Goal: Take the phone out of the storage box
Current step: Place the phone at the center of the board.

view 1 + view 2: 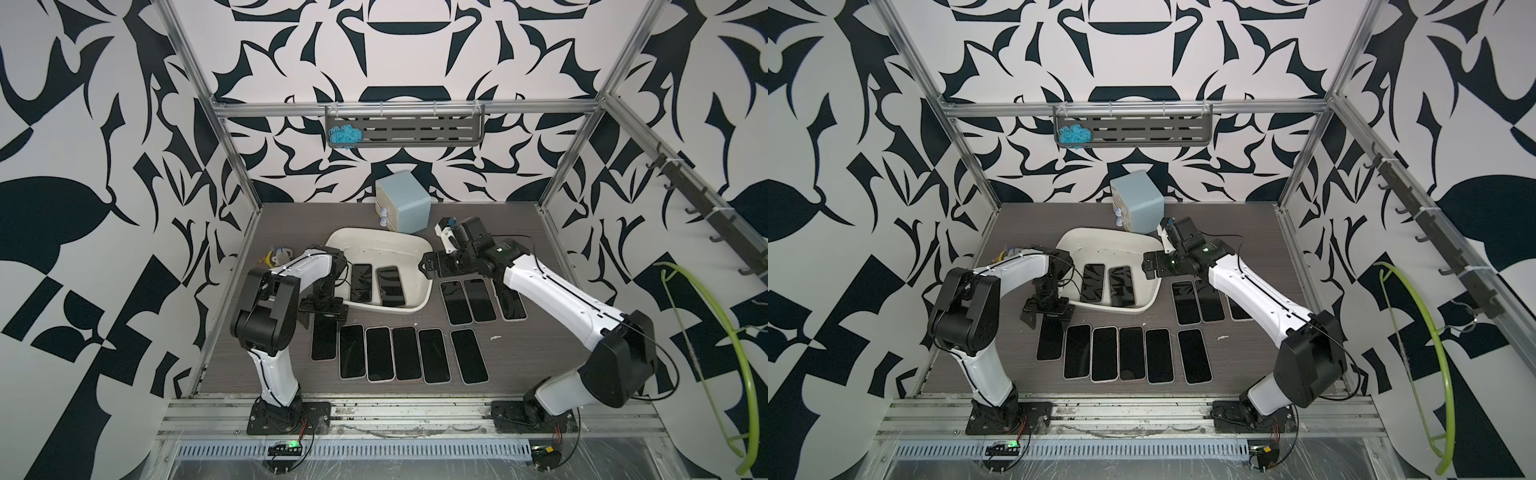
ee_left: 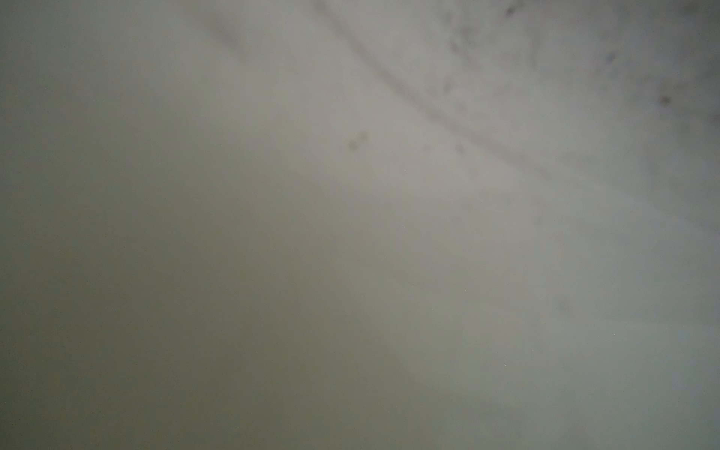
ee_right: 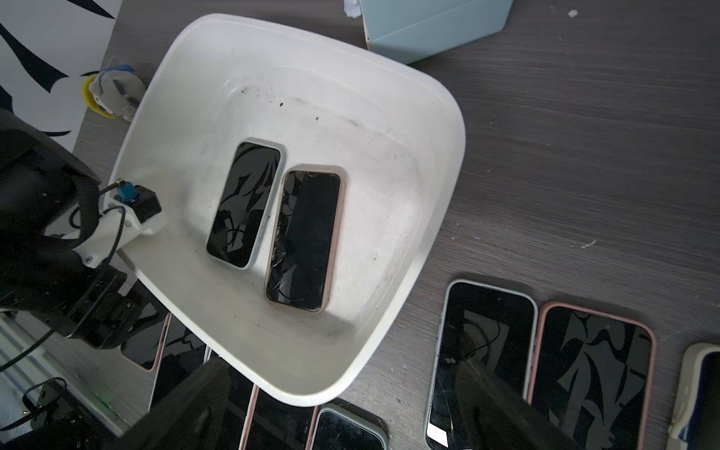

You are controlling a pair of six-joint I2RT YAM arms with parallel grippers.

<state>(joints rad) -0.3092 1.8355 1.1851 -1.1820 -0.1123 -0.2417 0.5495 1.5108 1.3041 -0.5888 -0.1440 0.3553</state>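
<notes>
Box (image 1: 376,245) at frame centre in both top views holds two phones, flat, screens up, side by side on the lower part of its floor. Grey phone (image 1: 360,282) is on the left and pink phone (image 1: 390,286) on the right, almost touching.

Right claw (image 1: 428,266) hangs over the box's right rim, just right of pink phone and clear of it. Its jaws are apart with nothing between them; the right wrist view shows dark blurred fingers (image 3: 187,405) with a wide gap.

Left claw (image 1: 323,311) is outside the box's lower-left corner, below-left of grey phone, over the top end of leftmost table phone (image 1: 324,343). Its jaws look spread, with one finger (image 1: 1029,320) off that phone's left edge, and no clamp shows.

Left arm (image 1: 291,270) covers the box's left rim. Right arm (image 1: 540,286) cuts across right trio (image 1: 457,303) of phones on the table. The left wrist view is a grey-white blur with faint specks and a curved line, nothing nameable.

Grey phone has a pale grey-blue case and a glossy black screen mirroring the wall pattern. Pink phone has a pink case and a cracked screen. The box is white and scuffed, with dark specks inside.
</notes>
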